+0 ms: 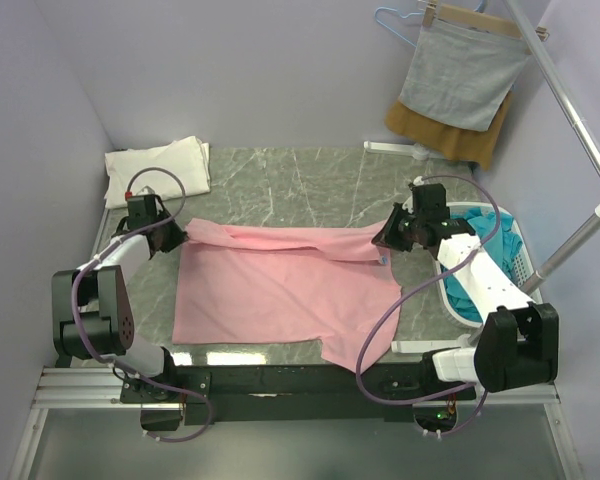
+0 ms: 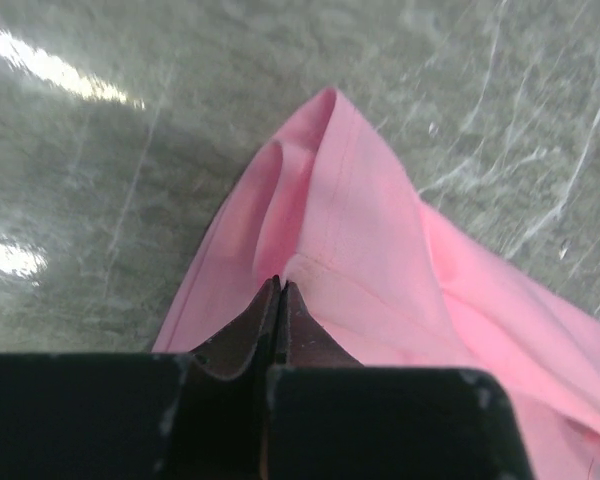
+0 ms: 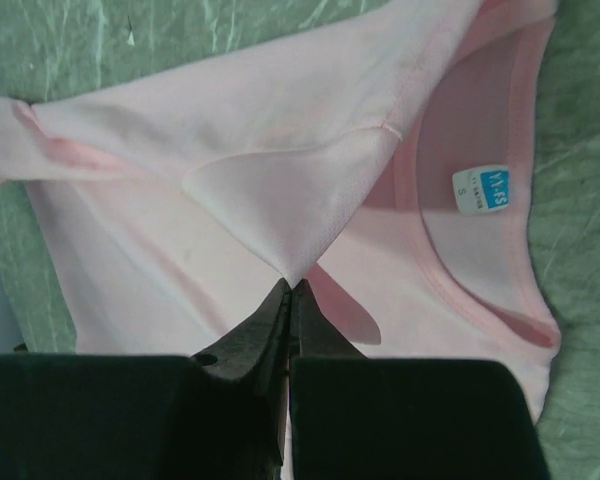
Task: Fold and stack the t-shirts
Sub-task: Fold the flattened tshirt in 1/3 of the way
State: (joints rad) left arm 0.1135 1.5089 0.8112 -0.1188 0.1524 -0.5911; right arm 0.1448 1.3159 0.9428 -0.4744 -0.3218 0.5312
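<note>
The pale pink t-shirt (image 1: pixel 280 290) lies spread across the marble table, its far edge lifted into a fold between the two arms. My left gripper (image 1: pixel 182 237) is shut on the shirt's far left corner; the left wrist view shows the closed tips (image 2: pixel 280 286) pinching pink cloth (image 2: pixel 370 230). My right gripper (image 1: pixel 385 241) is shut on the far right part, near the collar. In the right wrist view its tips (image 3: pixel 291 286) hold a raised point of fabric (image 3: pixel 280 190) beside the neck label (image 3: pixel 480 188). A folded cream-white shirt (image 1: pixel 158 166) sits at the back left. Teal-blue shirts (image 1: pixel 488 226) fill a basket on the right.
The white basket (image 1: pixel 521 262) stands at the table's right edge. A grey cloth (image 1: pixel 462 75) on a hanger and a mustard-brown cloth (image 1: pixel 442 135) hang at the back right. A slanted metal pole (image 1: pixel 580 130) runs along the right side.
</note>
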